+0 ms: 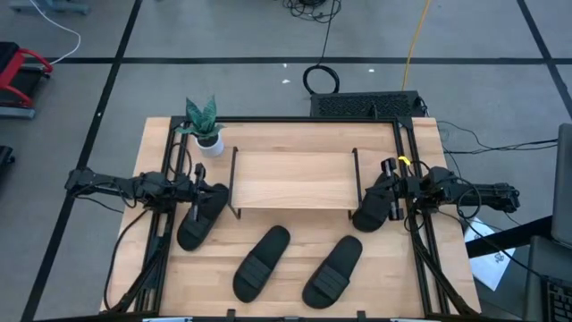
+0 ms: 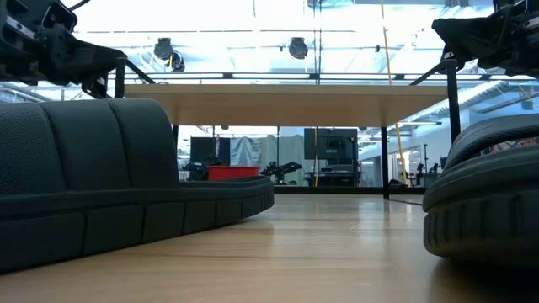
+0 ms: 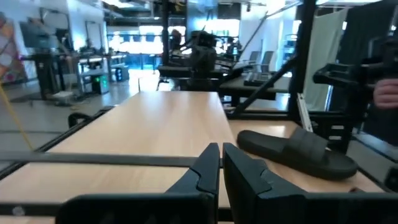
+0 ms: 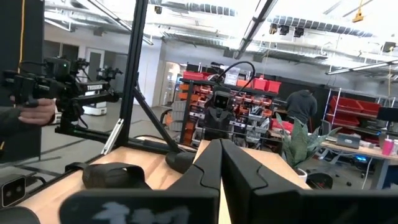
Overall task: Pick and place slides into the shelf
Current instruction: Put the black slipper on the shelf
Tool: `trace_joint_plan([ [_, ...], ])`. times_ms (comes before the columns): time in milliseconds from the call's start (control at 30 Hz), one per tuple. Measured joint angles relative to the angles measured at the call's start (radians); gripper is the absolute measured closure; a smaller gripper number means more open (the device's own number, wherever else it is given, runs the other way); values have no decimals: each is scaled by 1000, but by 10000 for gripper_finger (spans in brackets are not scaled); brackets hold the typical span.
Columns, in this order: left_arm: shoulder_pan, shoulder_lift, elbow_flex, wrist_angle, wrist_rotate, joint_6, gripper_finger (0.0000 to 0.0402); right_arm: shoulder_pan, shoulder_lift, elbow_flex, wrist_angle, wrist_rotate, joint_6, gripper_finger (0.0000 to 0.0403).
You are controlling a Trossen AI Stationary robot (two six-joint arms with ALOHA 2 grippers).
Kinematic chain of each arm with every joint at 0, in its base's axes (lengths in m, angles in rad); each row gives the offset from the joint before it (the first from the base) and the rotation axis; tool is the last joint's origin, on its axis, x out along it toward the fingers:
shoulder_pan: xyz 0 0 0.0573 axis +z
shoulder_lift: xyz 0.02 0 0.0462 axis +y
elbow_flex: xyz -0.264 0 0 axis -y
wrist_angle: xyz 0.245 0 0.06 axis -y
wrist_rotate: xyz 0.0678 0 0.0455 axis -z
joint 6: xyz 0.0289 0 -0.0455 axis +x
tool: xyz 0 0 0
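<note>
Shelf (image 1: 290, 179) mid-desk; four slides (image 1: 260, 261) on the desk around it. Both my jaws closed, empty: left gripper (image 1: 198, 190) left of shelf, right gripper (image 1: 382, 190) right. Risk: clipping the shelf frame.

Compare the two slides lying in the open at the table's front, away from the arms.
In the high view, the left front slide lies farther toward the table's left side; the right front slide sits nearer the right arm. The left one reaches slightly closer to the shelf; the right one starts a little lower. Both are matte black, angled the same way, and untouched by either pincer.
</note>
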Motion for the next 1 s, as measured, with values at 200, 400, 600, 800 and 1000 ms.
trace_joint_plan([
  [200, 0, 0, 122, -46, -103, 125, 376, 0, 0, 0, -1, 1, -6, 403],
  [400, 0, 64, 447, -402, -233, 34, 375, 0, 0, 0, -1, 1, -7, 403],
  [600, 0, 181, 703, -814, -288, 23, 375, 0, 0, 0, -3, 1, -7, 403],
  [800, 1, 335, 818, -1141, -202, -153, 374, 0, 0, 0, -5, 1, -7, 403],
  [1000, 0, 485, 842, -1334, 37, -395, 313, 0, 0, 0, -23, 1, -7, 403],
])
